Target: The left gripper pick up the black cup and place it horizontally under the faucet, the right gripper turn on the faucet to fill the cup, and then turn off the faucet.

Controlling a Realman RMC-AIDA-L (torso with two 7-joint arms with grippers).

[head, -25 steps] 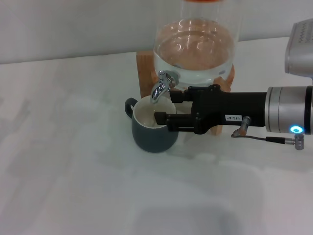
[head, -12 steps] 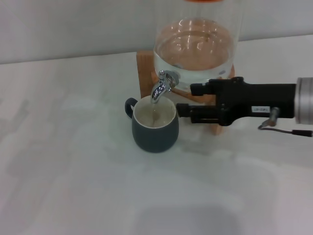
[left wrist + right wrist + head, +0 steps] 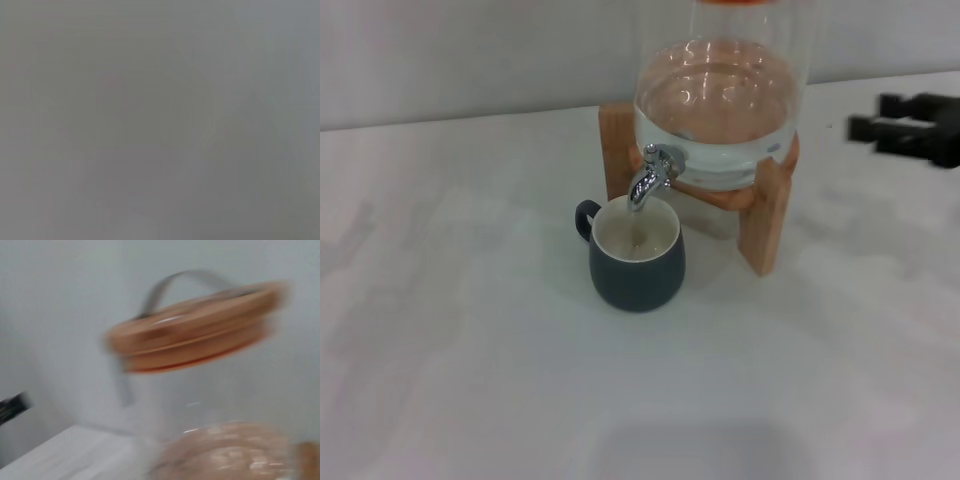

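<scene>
The black cup (image 3: 636, 263) stands upright on the white table, its cream inside right below the faucet (image 3: 650, 178). The handle points to the back left. A faint thin streak runs from the spout into the cup. The chrome faucet is fixed to the clear glass water jar (image 3: 720, 105) on its wooden stand (image 3: 765, 215). My right gripper (image 3: 876, 117) is at the right edge of the head view, level with the jar and well away from the cup, its black blocky fingers apart and empty. The left gripper is out of view; the left wrist view shows only grey.
The right wrist view shows the jar's wooden lid (image 3: 195, 325) with a metal bail handle (image 3: 165, 285) close up. A pale wall (image 3: 470, 50) runs behind the table. Bare table (image 3: 470, 380) lies to the left and in front of the cup.
My right gripper has drawn back from the cup and faucet to the right edge of the head view. The cup has stayed under the spout.
</scene>
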